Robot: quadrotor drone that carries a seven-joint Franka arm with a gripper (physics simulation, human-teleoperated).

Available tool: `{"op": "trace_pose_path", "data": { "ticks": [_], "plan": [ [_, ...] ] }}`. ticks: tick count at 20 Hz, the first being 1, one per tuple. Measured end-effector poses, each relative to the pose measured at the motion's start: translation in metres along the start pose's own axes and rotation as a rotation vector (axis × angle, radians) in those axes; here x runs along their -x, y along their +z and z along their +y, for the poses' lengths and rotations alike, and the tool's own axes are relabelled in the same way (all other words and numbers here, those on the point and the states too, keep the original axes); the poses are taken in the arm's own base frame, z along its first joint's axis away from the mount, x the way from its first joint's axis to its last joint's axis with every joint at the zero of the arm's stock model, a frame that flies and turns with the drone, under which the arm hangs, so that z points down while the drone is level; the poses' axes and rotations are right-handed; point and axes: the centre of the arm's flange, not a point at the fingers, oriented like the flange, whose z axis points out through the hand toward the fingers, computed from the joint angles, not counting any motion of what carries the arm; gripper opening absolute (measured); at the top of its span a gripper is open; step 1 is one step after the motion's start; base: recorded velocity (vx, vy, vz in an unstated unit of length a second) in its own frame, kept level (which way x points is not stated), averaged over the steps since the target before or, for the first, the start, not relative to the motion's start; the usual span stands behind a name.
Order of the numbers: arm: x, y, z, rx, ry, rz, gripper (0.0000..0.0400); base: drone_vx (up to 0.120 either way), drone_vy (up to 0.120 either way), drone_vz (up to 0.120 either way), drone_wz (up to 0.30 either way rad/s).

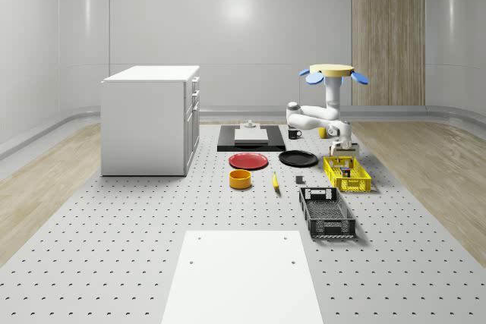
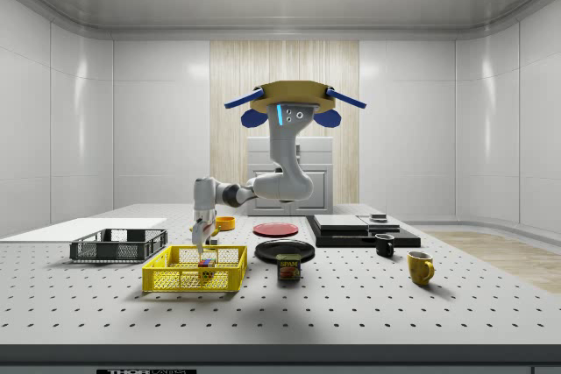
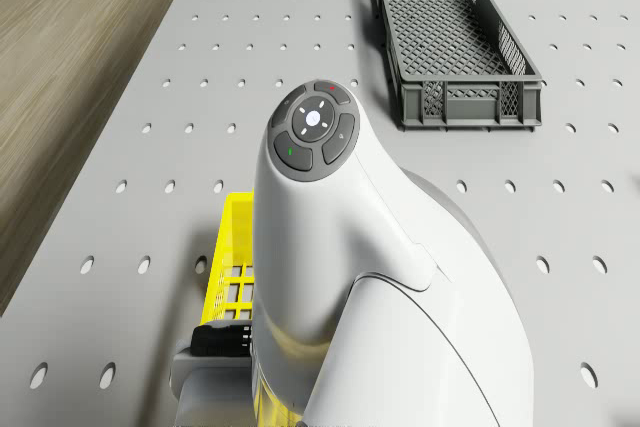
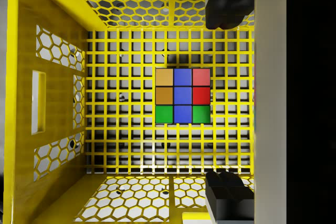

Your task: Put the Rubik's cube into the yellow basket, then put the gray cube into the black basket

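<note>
I see the Rubik's cube (image 4: 182, 95) lying flat on the grid floor of the yellow basket (image 4: 58, 45), clear of its walls. The gripper (image 4: 227, 95) hangs directly above the cube with its fingers (image 4: 228, 3) spread apart, one on each side of the cube and touching nothing. In the side view the gripper (image 2: 202, 236) sits just over the yellow basket's rim (image 2: 195, 279), with the arm (image 2: 263, 186) bent down from the drone (image 2: 292, 98), which hovers above the table (image 2: 351, 304) near the black plate (image 2: 285, 250). The black basket (image 1: 326, 212) stands just beside the yellow basket (image 1: 347, 173), on the near side in the whole-scene view. I cannot identify the gray cube with confidence
</note>
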Motion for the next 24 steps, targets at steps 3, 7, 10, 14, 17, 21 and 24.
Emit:
{"op": "trace_pose_path", "data": {
  "ticks": [3, 7, 10, 14, 17, 21, 24],
  "plan": [
    [0.0000, -0.0012, 0.0000, 0.000, 0.000, 0.000, 0.0400, 0.000, -0.053, 0.053, 0.000],
    [0.0000, -0.0019, 0.0000, 0.000, 0.000, 0.000, 0.0400, 0.000, -0.120, 0.000, 0.000],
    [0.0000, -0.0021, 0.0000, 0.000, 0.000, 0.000, 0.0400, 0.000, -0.120, 0.000, 0.000],
    [0.0000, -0.0023, 0.0000, 0.000, 0.000, 0.000, 0.0400, 0.000, -0.120, 0.000, 0.000],
    [0.0000, -0.0023, 0.0000, 0.000, 0.000, 0.000, 0.0400, 0.000, -0.120, 0.000, 0.000],
    [0.0000, -0.0023, 0.0000, 0.000, 0.000, 0.000, 0.0400, 0.000, -0.120, 0.000, 0.000],
    [0.0000, -0.0023, 0.0000, 0.000, 0.000, 0.000, 0.0400, 0.000, -0.120, 0.000, 0.000]
  ]
}}
